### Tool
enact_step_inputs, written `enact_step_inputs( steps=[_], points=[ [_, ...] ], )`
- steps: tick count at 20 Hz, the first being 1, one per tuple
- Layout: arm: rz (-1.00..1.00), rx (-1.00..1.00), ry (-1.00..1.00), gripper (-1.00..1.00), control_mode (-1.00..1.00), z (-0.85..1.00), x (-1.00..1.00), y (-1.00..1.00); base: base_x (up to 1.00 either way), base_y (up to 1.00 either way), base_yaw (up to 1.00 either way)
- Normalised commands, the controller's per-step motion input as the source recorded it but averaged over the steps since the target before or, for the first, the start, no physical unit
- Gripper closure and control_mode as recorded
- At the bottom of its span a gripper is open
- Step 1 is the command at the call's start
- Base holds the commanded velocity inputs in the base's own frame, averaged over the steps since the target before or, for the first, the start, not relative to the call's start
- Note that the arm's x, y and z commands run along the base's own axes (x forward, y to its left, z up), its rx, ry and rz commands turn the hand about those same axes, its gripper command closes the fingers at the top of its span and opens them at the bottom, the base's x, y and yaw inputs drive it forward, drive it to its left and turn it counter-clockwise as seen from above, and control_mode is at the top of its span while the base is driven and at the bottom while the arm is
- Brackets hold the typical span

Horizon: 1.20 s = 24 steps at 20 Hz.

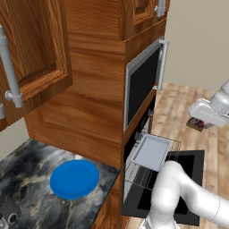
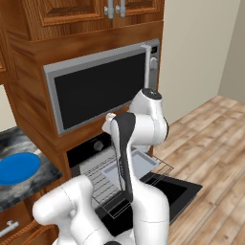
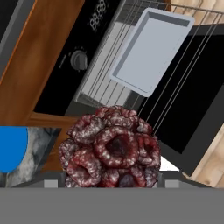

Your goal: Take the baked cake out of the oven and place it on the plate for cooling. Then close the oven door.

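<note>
Carry step — gripper [image 1: 200, 124] clamped on baked cake [image 3: 111, 151], right of frame; next swing to plate [image 1: 74, 178], lower left, w/ oven door [image 1: 172, 188] open.

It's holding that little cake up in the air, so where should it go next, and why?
Probably swing the claw left toward the blue plate. The cake sits in the claw, already clear of the grey tray and the open oven door, while the plate on the dark counter has nothing on it.
</note>
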Motion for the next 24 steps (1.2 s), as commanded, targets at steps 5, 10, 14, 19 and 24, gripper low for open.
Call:
enact_step_inputs(
  steps=[5, 10, 14, 19, 24],
  points=[
    [0.00, 0.00, -0.05, 1.00, -1.00, 0.22, -0.38, 0.27, 0.00, 0.00, 0.00],
    [0.00, -0.06, -0.16, 1.00, -1.00, 0.01, -0.33, 0.43, 0.00, 0.00, 0.00],
    [0.00, -0.11, -0.21, 1.00, -1.00, -0.02, -0.27, 0.44, 0.00, 0.00, 0.00],
    [0.00, -0.05, -0.22, 1.00, -1.00, 0.00, -0.35, 0.40, 0.00, 0.00, 0.00],
    [0.00, 0.00, -0.14, 1.00, -1.00, 0.00, -0.45, 0.30, 0.00, 0.00, 0.00]
  ],
)
